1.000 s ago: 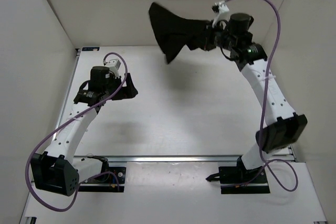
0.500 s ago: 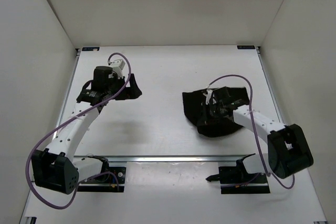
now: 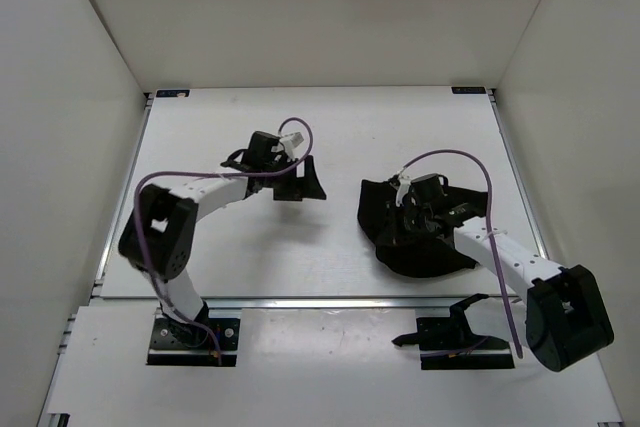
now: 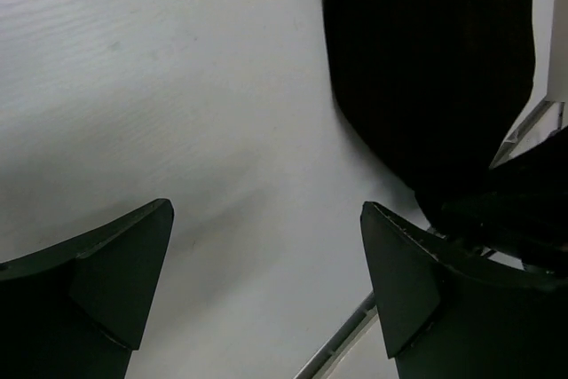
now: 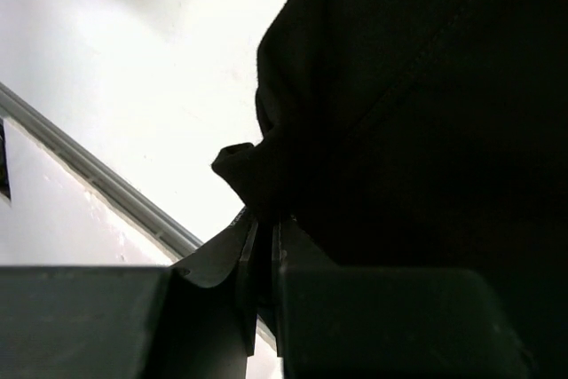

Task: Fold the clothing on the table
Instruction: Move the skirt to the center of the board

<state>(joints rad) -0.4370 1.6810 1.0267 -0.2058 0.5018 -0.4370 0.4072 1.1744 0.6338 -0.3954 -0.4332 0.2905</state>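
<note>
**Right gripper pinches bunched garment**

Plain black soft fabric clothing (image 3: 422, 259) lies crumpled on the flat white table (image 3: 300, 257), near its right and front edges. Right gripper (image 5: 264, 250) is clamped on a fabric fold. Left gripper (image 3: 305, 185) is spread wide at mid-table, holding nothing.

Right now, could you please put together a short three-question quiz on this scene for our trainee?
1. True or false: the left gripper stands open over bare white table, holding nothing.
2. Multiple choice: the black garment lies A) folded flat at the centre, B) bunched on the right arm's side, C) draped off the far edge.
3. Fill in: the ___ gripper is shut on a pinch of the garment.

Key: 1 true; 2 B; 3 the right gripper.
</note>
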